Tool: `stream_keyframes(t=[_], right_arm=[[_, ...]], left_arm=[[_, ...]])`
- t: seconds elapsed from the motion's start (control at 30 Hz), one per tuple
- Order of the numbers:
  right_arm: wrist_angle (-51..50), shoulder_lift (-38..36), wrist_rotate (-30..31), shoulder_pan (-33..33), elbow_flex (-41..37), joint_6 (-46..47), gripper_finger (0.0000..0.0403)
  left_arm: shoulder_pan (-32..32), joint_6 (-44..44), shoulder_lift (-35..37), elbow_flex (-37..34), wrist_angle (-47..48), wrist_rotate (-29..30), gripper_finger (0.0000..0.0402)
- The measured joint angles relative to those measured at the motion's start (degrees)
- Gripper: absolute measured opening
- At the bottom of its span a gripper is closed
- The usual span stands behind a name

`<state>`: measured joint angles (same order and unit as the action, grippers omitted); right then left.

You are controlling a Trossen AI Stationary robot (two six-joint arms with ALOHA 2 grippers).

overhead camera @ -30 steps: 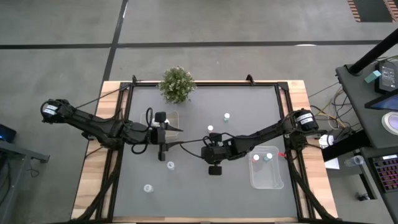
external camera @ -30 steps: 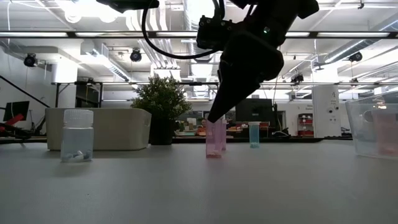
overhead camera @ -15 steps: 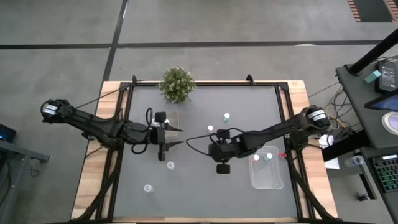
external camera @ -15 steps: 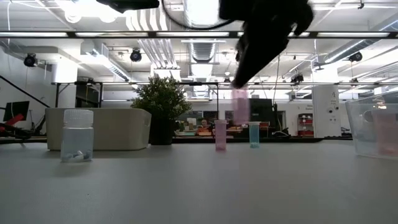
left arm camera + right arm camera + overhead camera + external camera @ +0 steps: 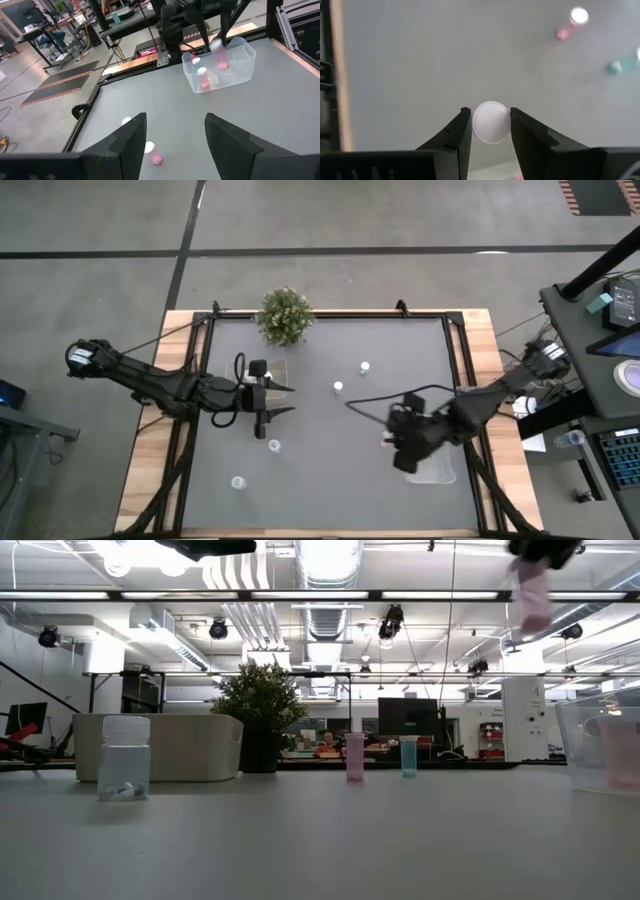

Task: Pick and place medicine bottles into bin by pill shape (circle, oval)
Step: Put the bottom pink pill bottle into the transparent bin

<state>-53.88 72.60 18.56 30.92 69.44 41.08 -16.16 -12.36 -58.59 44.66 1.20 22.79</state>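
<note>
Right tool (image 5: 490, 131) gripped white-capped pink bottle (image 5: 491, 122) between fingers (image 5: 457, 135), raised clear of counter (image 5: 330, 470), just beside clear bin (image 5: 437, 468) at counter's right. Bin held more bottles. Left tool (image 5: 175, 137) hovered over counter's left part, jaws apart, holding nothing. Pink bottle (image 5: 354, 757) and green bottle (image 5: 408, 756) stood mid-counter. Clear bottle (image 5: 125, 757) stood at left.
</note>
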Motion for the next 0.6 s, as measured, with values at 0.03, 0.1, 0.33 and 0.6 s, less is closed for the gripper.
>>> stream_keyframes(t=[0.03,0.1,0.33,0.6], right_arm=[[-1.0,-1.5,0.5,1.3,-0.6,2.9,0.0111],[-3.1,-4.0,1.0,3.6,-2.3,8.4,0.0111],[-6.3,-10.8,0.0,11.9,-10.3,17.9,0.0111],[-4.7,-15.4,-0.5,18.7,-20.8,25.5,0.0111]], left_arm=[[0.0,0.0,0.0,0.0,-0.1,0.0,0.0183],[0.0,0.0,0.0,0.0,-0.2,0.0,0.0183],[0.0,0.0,0.0,0.0,-0.3,0.0,0.0183],[0.0,0.1,0.0,0.0,-0.4,0.0,0.0183]])
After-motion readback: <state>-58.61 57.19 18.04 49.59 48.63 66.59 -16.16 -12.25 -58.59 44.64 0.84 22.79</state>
